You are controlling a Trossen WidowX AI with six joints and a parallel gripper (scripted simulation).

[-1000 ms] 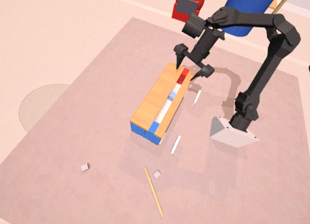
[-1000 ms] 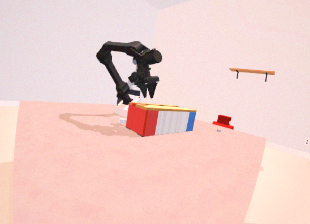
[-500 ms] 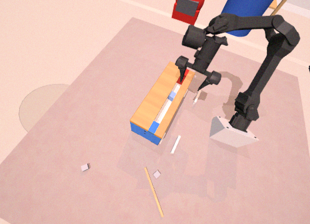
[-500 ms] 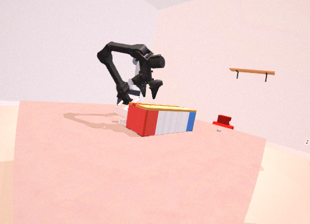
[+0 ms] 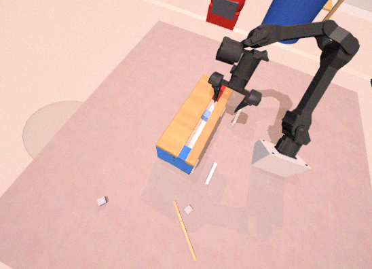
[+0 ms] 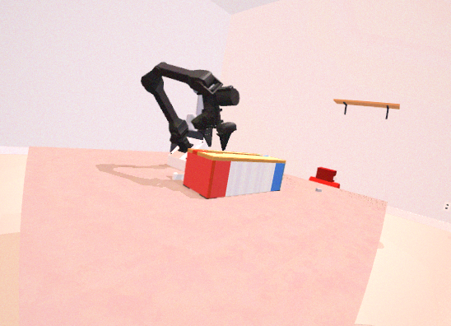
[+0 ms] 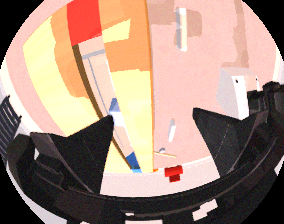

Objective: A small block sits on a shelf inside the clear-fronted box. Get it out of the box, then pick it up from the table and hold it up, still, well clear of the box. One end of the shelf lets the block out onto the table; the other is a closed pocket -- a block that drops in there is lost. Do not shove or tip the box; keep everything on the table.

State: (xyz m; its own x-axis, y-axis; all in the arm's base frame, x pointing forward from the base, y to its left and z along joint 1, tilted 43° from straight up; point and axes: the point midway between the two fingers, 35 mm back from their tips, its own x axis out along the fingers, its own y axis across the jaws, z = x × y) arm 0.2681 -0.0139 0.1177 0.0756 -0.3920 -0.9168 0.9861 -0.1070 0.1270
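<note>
The box (image 5: 183,115) (image 6: 250,178) (image 7: 128,90) stands upright on the table, with a wooden lid cut by a long slot, a red end (image 6: 197,174) and a blue end (image 5: 174,162). The small bluish block (image 5: 206,115) (image 7: 113,106) shows through the slot, on the shelf, between the red and blue ends. In the exterior view the block cannot be made out. My gripper (image 5: 225,106) (image 6: 216,147) (image 7: 154,115) is open and empty, pointing down above the lid. One finger appears over the slot, between block and red end; the other appears past the lid's long edge.
A white bar (image 5: 210,173) (image 7: 172,130) lies beside the box on the arm's side; another (image 5: 234,121) (image 7: 182,30) lies near the red end. Two small pale cubes (image 5: 102,201) (image 5: 188,209) and a thin wooden stick (image 5: 184,231) lie beyond the blue end.
</note>
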